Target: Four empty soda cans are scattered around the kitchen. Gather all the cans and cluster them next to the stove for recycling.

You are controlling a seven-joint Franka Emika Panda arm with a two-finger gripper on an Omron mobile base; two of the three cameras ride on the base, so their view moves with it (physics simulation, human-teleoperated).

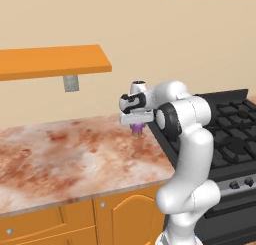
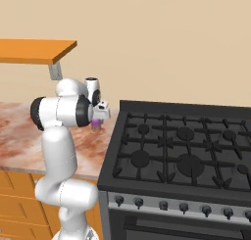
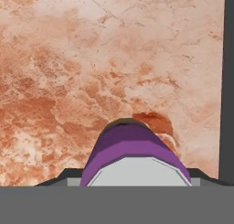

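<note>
A purple soda can [image 1: 136, 129] with a silvery top is upright between the fingers of my gripper [image 1: 136, 127], which is shut on it and points straight down. It hangs low over the reddish marble counter [image 1: 70, 154], a short way left of the stove [image 1: 230, 134]. From the right base view the can [image 2: 96, 123] sits under the gripper [image 2: 96, 121], close to the stove's [image 2: 186, 146] left edge. In the hand view the can [image 3: 132, 147] rises at the bottom between the fingertips of my gripper [image 3: 132, 177], with its shadow on the marble beyond it. I cannot tell whether it touches the counter.
An orange shelf [image 1: 50, 61] with a grey bracket [image 1: 71, 83] hangs on the wall above the counter's left part. The stove's black grates [image 2: 196, 141] and knobs [image 2: 184, 205] lie to the right. Orange cabinet doors [image 1: 125, 216] run below the counter's front edge.
</note>
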